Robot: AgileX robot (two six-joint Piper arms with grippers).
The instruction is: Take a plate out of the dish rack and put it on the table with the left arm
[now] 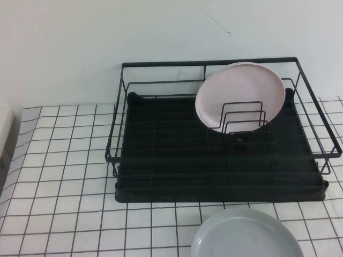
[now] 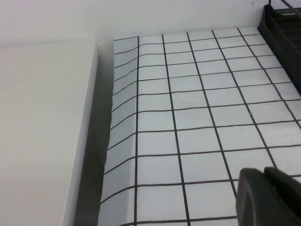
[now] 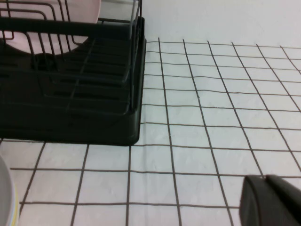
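Plate [image 1: 240, 95] upright in rack [image 1: 161, 155]; L pincer [image 2: 268, 197], R pincer [image 3: 270, 200] low over table [image 1: 64, 171].

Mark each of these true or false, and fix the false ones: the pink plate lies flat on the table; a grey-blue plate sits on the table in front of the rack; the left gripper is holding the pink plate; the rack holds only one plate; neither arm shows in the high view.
1. False. The pink plate stands on edge among the upright wires of the dish rack.
2. True. The grey-blue plate rests on the table at the rack's near side.
3. False. The left gripper is over bare table to the rack's left, holding nothing.
4. True.
5. True. The right gripper, by the rack's right side, shows only in its own wrist view.
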